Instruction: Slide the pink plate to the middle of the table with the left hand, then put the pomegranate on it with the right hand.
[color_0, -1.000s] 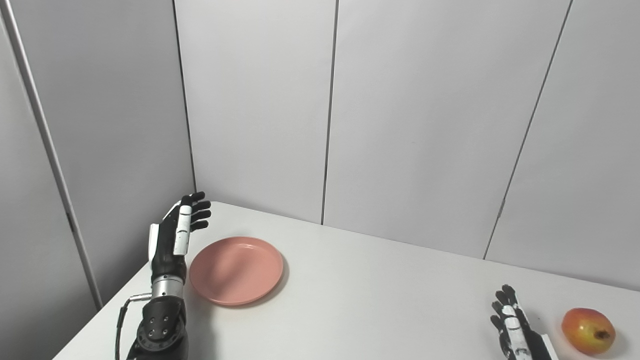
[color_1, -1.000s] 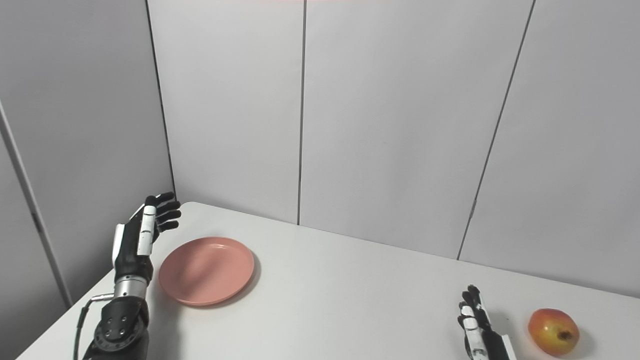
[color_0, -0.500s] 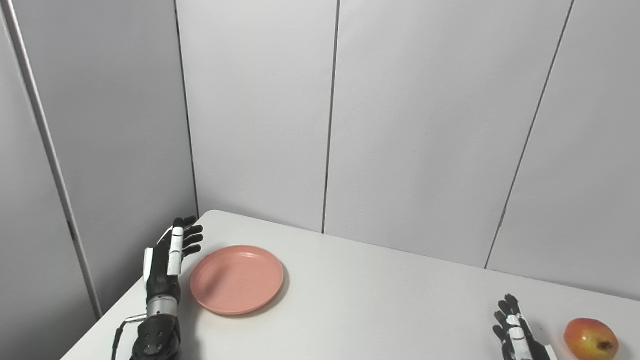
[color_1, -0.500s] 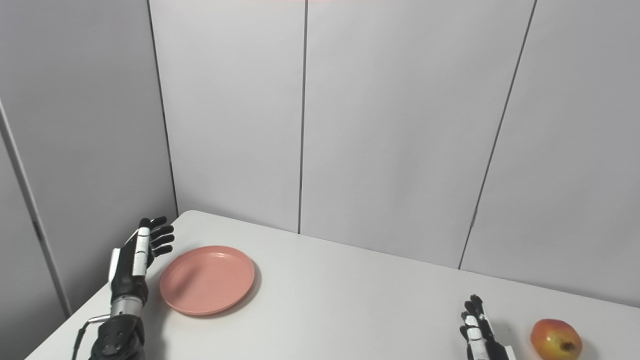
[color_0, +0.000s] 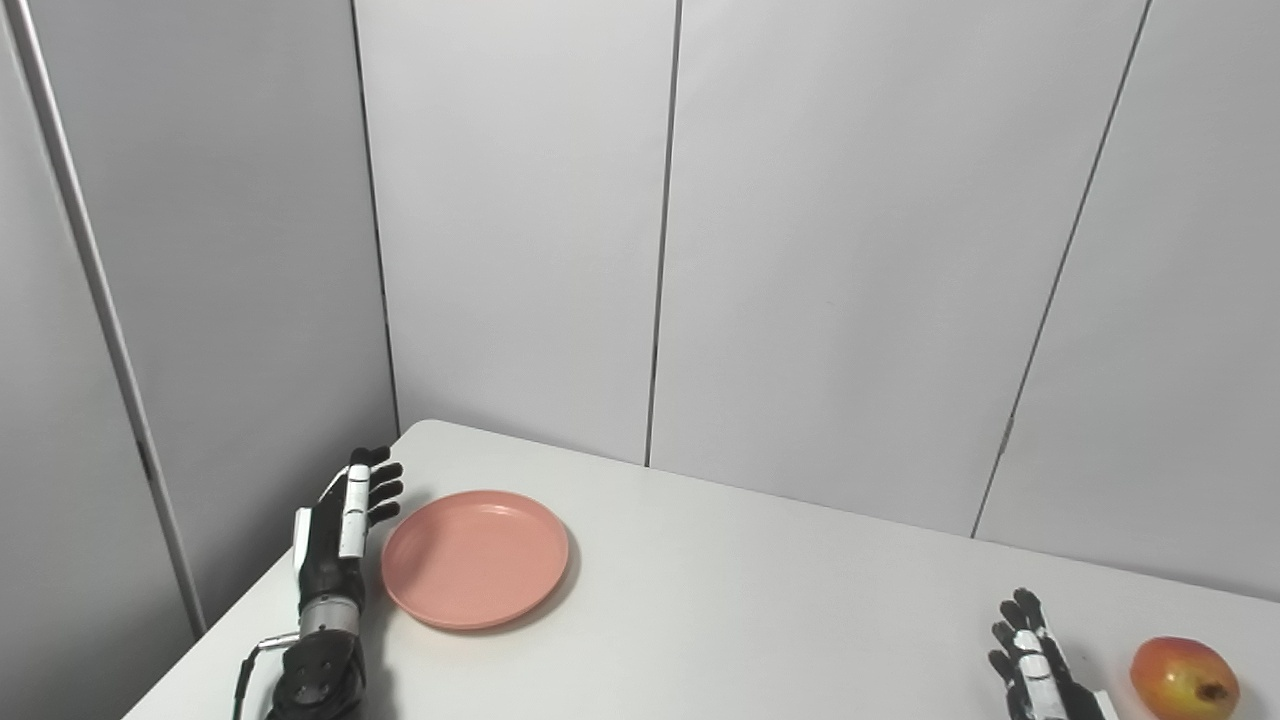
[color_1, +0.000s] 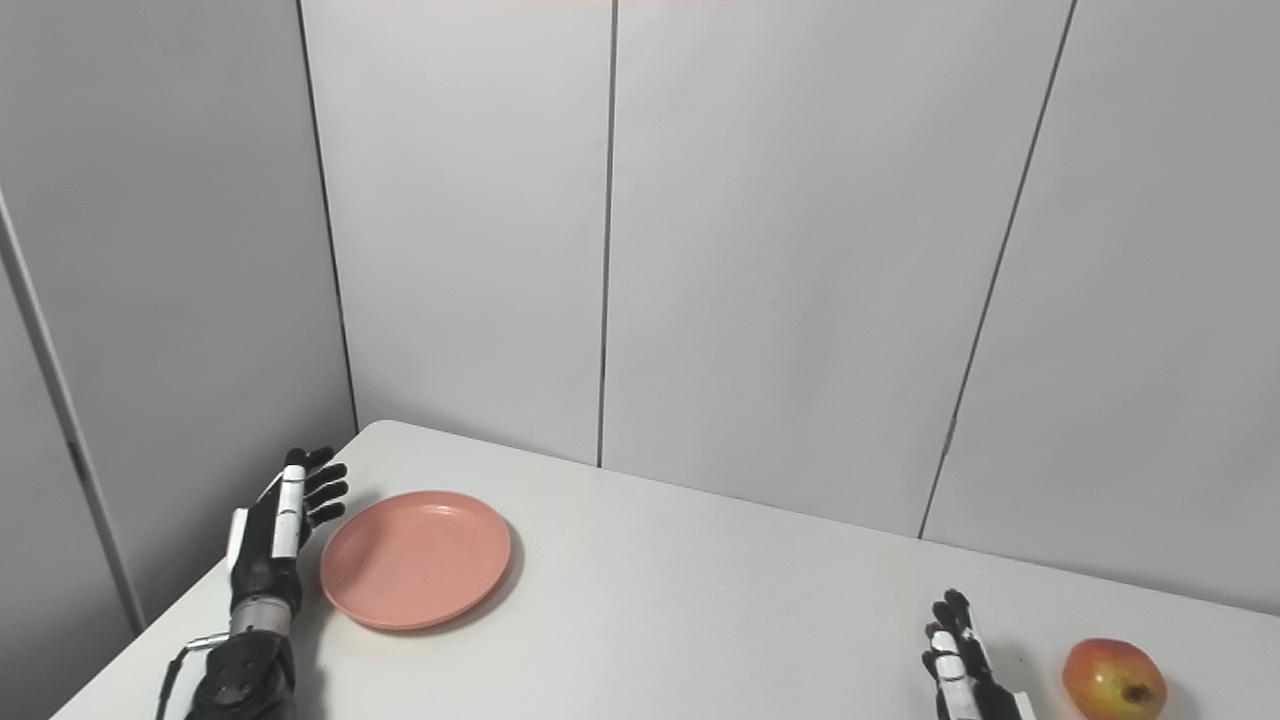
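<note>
A pink plate (color_0: 474, 557) lies flat on the white table (color_0: 760, 620) near its far left corner. My left hand (color_0: 342, 520) is open, fingers apart and pointing away, just left of the plate's rim and low over the table; whether it touches the rim I cannot tell. A red and yellow pomegranate (color_0: 1184, 677) lies near the right front edge. My right hand (color_0: 1032, 660) is open and empty, a little left of the pomegranate, partly cut off by the bottom edge. The plate (color_1: 415, 558) and pomegranate (color_1: 1114, 679) show in the right eye view too.
Grey wall panels (color_0: 820, 250) stand close behind the table and along its left side. The table's left edge runs right beside my left arm.
My left hand has come down to table height beside the plate's left rim. The camera has tilted a little. The plate, pomegranate and right hand stay put.
</note>
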